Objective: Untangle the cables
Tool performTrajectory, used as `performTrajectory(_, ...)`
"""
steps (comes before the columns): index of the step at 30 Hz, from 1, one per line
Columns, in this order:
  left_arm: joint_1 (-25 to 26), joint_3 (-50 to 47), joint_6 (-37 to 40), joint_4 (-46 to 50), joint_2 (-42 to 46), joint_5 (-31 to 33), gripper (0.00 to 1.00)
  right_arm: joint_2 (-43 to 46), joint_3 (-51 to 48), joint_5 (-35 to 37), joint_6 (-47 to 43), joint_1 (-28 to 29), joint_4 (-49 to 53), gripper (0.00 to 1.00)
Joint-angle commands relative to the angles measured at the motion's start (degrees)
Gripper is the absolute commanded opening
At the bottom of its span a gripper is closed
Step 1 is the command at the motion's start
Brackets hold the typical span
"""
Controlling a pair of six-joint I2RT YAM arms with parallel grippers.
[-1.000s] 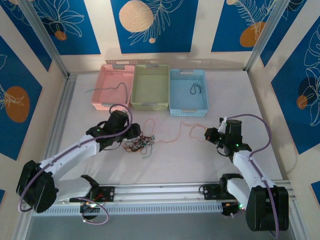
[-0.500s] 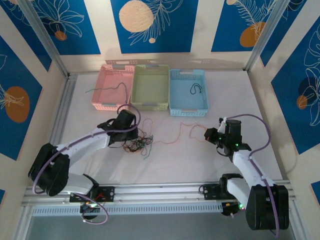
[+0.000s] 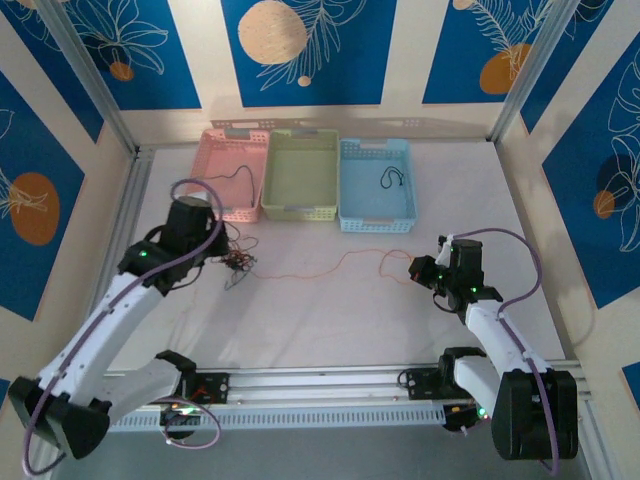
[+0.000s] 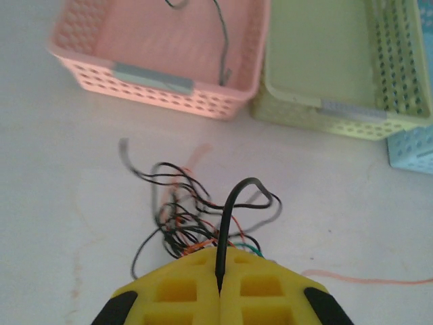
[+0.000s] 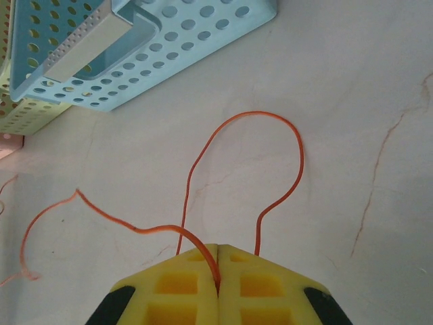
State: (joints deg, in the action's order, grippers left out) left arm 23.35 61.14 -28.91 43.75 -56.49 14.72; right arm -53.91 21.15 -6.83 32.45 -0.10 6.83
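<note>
The cables form a small tangle of black, orange and dark wires on the white table, just in front of the pink basket. My left gripper is at the tangle's left edge, shut on a black cable that arches up out of the knot between the yellow pads. One orange cable runs rightwards from the tangle to my right gripper. That gripper is shut on the orange cable, which loops on the table ahead of it.
Three baskets stand in a row at the back: pink, green and blue. A loose dark cable lies in the pink one and a short black one in the blue one. Frame posts rise at both sides.
My left gripper closed on a black cable and the arm swung left and back, dragging the tangle toward the pink basket. The orange cable is pulled straighter. The right arm stayed still.
</note>
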Motion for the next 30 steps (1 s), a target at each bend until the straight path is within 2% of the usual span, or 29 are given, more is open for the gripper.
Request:
performTrajectory(1,-3.6,5.8,6.2,9.8,3.0,4.2,0.00,0.5,-0.3,1.0,0.1,0.4,-0.1,0.00)
performTrajectory(7,-8.3,14.9,13.3,18.4,5.0,10.9,0.00,0.6,-0.3,2.1,0.6,0.4,0.4,0.00)
performTrajectory(14,-10.2,22.9,18.9,22.2,4.8,20.0,0.00,1.6,-0.4,4.3,1.7,0.1,1.6,0.00)
performTrajectory(17,-11.1,23.8,21.1,22.6,3.4,23.6,0.00,3.4,-1.1,4.8,3.1,-1.8,2.3,0.00)
performTrajectory(19,-11.7,24.4,21.1,22.9,3.2,23.0,0.00,4.7,-1.8,4.1,4.0,-4.1,2.6,0.00)
performTrajectory(22,-11.8,23.8,20.9,20.9,4.0,13.8,0.00,6.1,-1.9,0.9,3.9,-7.1,3.2,0.00)
performTrajectory(26,-11.8,20.7,19.4,17.4,4.0,-7.4,0.00,7.3,-0.3,-3.0,1.6,-5.6,4.0,0.01)
performTrajectory(28,-11.7,18.5,18.5,15.2,3.2,-20.5,0.00,7.2,1.1,-4.5,1.5,-3.7,5.0,0.16)
performTrajectory(30,-11.7,15.0,16.2,11.5,3.0,-30.5,0.00,7.2,3.2,-4.7,1.1,-1.2,7.1,0.28)
